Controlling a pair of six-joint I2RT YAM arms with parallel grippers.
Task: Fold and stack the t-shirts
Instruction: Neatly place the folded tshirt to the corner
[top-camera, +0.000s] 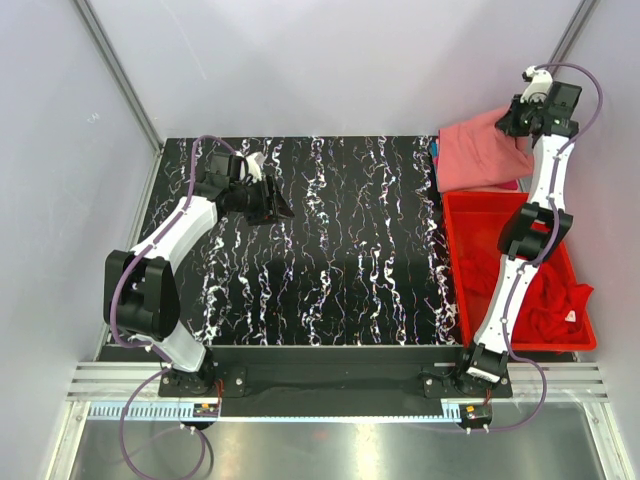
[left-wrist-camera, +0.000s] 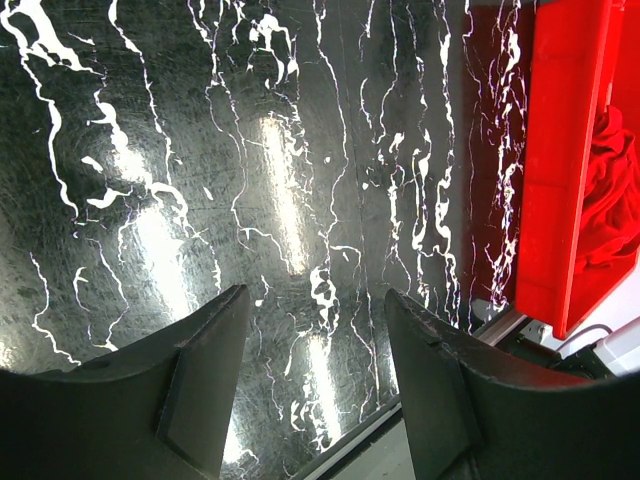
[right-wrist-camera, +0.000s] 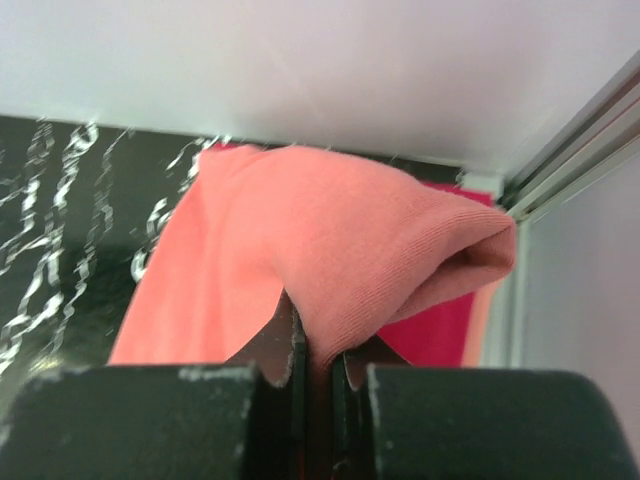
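Salmon-pink t-shirt (top-camera: 478, 152), soft fine-ribbed cotton, at 1 o'clock on the marbled black table (top-camera: 340, 260).
Right tool (right-wrist-camera: 315, 372) is clamped on a doubled edge, holding it up in a rounded peak, likely to carry a fold. A magenta-pink t-shirt (right-wrist-camera: 432, 335) lies beneath. Left tool (left-wrist-camera: 315, 385) hangs at 10 o'clock, jaws apart, empty. Red t-shirt (top-camera: 553, 300) sits crumpled in the rigid bin (top-camera: 452, 255) at 4 o'clock.

two white-and-black arms
left arm (top-camera: 185, 225) and right arm (top-camera: 505, 300): white links, black joints, looping purple cables (top-camera: 124, 290); right gripper (right-wrist-camera: 315, 345) black, edges chipped pale.
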